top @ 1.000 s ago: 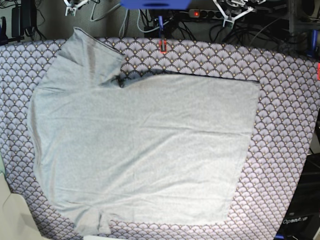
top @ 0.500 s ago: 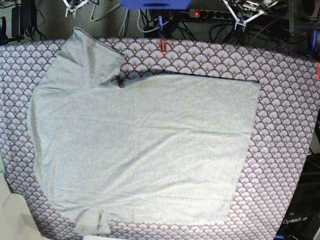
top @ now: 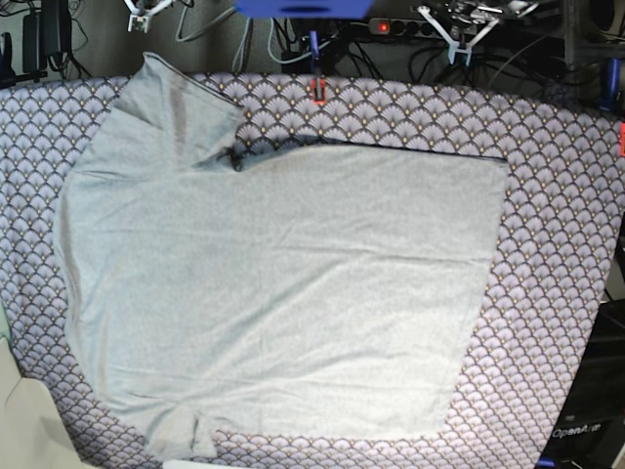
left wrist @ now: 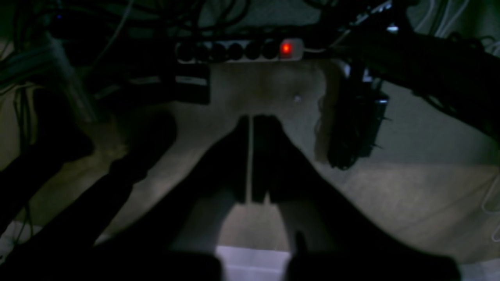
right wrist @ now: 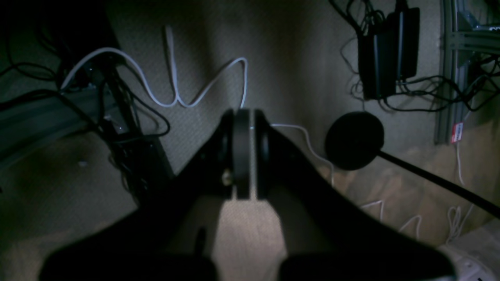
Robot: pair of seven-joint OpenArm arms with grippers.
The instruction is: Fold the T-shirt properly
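the t-shirt (top: 273, 293) lies spread flat on the counter (top: 557, 254), which is covered by a purple-and-white scalloped cloth (top: 547, 322). one sleeve reaches toward the counter's far left corner, the other bunches at the near edge. the shirt is well apart from both sets of jaws and looks unchanged from the earlier frames, with the same wrinkles and outline.

the left gripper (top: 457, 39) sits past the far edge of the counter, on the right of the base view. it has shifted slightly since half a second ago, its white fingers now pointing more toward the counter. in the left wrist view the left gripper (left wrist: 250, 160) shows its jaws nearly together, only a thin slit of light between them, gripping nothing. ahead of them is a power strip (left wrist: 238, 50) with a red lamp lit.

the right gripper (top: 145, 14) is barely in the base view at the top left, about where it was before. in the right wrist view the right gripper (right wrist: 246, 156) has its jaws pressed together and empty, with a white cable (right wrist: 175, 89) on the floor beyond.
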